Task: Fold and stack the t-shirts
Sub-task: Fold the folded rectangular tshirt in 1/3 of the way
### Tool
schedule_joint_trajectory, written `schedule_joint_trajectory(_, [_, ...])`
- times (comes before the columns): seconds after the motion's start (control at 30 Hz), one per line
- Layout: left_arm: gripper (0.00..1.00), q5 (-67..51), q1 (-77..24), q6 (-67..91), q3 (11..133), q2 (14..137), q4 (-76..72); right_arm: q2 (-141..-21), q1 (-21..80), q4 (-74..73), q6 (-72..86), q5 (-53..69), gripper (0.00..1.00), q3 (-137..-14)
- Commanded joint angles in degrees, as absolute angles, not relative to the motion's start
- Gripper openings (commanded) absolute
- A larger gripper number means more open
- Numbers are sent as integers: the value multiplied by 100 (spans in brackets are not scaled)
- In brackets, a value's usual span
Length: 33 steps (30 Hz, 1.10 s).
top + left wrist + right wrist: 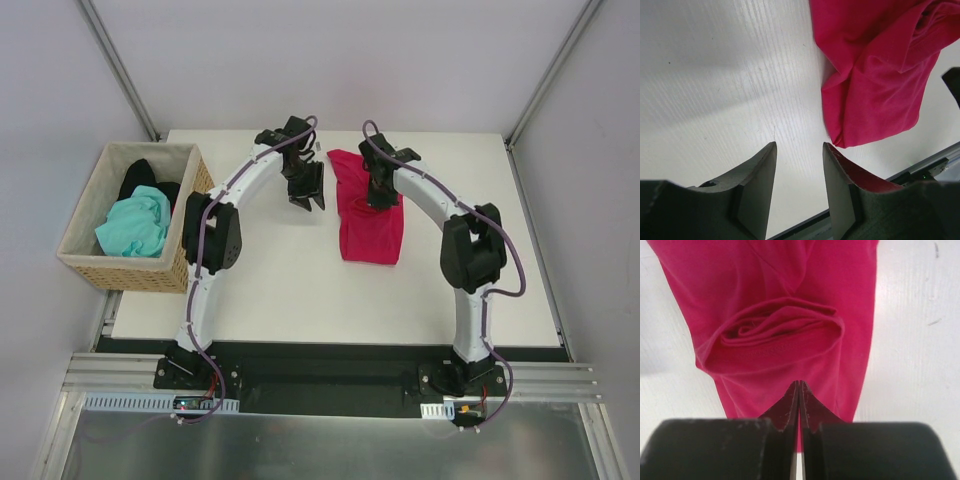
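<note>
The crimson t-shirt (370, 212) lies on the white table (260, 290), partly folded into a long strip with a rolled-up fold (782, 325) across its middle. My right gripper (380, 195) is shut, its tips (800, 382) a little above the cloth just below that fold; no cloth shows pinched between the jaws. My left gripper (308, 195) hangs open over bare table to the left of the shirt (875, 75), nothing between its fingers (799, 145). The mint-green t-shirt (133, 225) and the black t-shirt (140, 175) lie crumpled in the basket.
The tan wicker basket (80, 260) stands at the table's left edge, beside the left arm. The table's far edge and metal frame posts (120, 70) lie beyond the grippers.
</note>
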<state>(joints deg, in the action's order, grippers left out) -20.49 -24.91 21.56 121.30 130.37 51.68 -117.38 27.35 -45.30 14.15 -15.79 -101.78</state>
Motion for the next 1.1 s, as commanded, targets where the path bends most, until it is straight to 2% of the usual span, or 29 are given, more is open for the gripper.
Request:
schedule_joint_trajectory(0.0, [41, -2004, -2479, 2127, 12094, 12542, 5221, -12049, 2725, -4517, 1442, -1389, 1, -10617])
schedule_joint_trajectory(0.67, [43, -2145, -2373, 2136, 12270, 12674, 5300, -13192, 2365, -4764, 1231, -1204, 1, -11926])
schedule_joint_trajectory(1.07, [43, -2197, -2355, 2136, 12217, 12577, 5309, -12939, 1820, -4403, 818, -993, 1, -12138])
